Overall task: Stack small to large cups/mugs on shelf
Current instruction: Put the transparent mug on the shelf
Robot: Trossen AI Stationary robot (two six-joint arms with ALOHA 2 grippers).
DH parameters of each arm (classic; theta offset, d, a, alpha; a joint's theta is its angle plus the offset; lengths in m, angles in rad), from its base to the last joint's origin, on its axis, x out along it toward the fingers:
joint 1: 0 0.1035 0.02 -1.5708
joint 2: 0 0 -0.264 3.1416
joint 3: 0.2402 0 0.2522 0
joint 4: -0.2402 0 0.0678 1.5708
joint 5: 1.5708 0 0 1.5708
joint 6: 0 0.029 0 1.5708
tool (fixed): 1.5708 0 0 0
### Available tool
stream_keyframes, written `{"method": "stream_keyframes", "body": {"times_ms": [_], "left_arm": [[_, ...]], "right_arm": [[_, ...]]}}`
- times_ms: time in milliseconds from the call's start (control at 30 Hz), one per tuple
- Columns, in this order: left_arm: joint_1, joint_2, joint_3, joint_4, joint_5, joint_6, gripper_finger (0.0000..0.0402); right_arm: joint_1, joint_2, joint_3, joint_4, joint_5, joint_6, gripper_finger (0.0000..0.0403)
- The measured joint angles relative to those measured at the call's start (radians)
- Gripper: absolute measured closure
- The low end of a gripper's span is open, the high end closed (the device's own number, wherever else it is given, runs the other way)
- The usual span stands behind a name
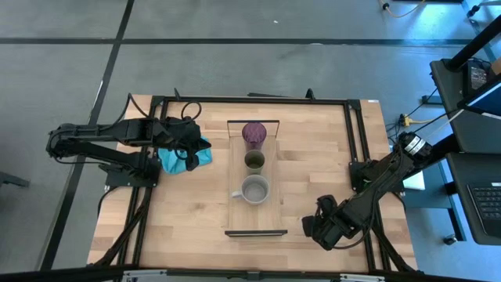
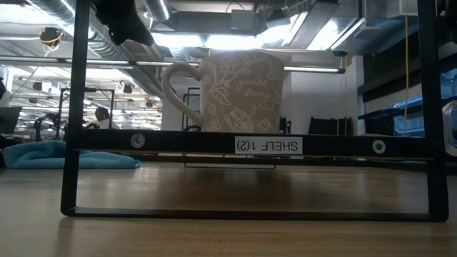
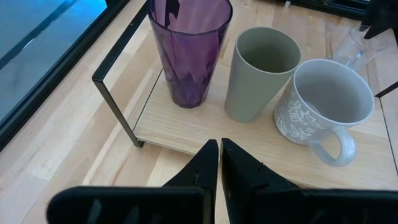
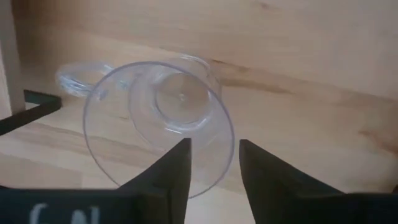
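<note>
On the shelf (image 1: 254, 222) we see three cups in a row: the purple tumbler (image 1: 254, 135) at the far end, the olive cup (image 1: 254, 161) next, then the grey mug (image 1: 254, 189). Our left gripper (image 3: 220, 163) waits near the surface's left edge by the teal cloth (image 1: 200, 156), its fingers pressed together on nothing. Our right gripper (image 4: 212, 163) is near the surface's front right corner. Its fingers are on either side of the clear glass's (image 4: 168, 118) rim, but they do not squeeze it yet.
</note>
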Motion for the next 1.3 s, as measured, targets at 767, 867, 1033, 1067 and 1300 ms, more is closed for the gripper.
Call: {"method": "stream_keyframes", "body": {"times_ms": [767, 867, 1033, 1067, 1300], "left_arm": [[0.000, 0.000, 0.000, 0.000, 0.000, 0.004, 0.0388], [0.000, 0.000, 0.000, 0.000, 0.000, 0.004, 0.0388], [0.000, 0.000, 0.000, 0.000, 0.000, 0.004, 0.0388], [0.000, 0.000, 0.000, 0.000, 0.000, 0.004, 0.0388], [0.000, 0.000, 0.000, 0.000, 0.000, 0.004, 0.0388]], "right_arm": [[-0.002, 0.000, 0.000, 0.026, -0.014, 0.046, 0.0349], [-0.002, 0.000, 0.000, 0.022, -0.010, 0.046, 0.0367], [-0.007, 0.000, 0.000, 0.014, 0.006, 0.045, 0.0391], [-0.008, 0.000, 0.000, 0.014, 0.006, 0.045, 0.0394], [-0.010, 0.000, 0.000, 0.014, 0.020, 0.046, 0.0393]]}}
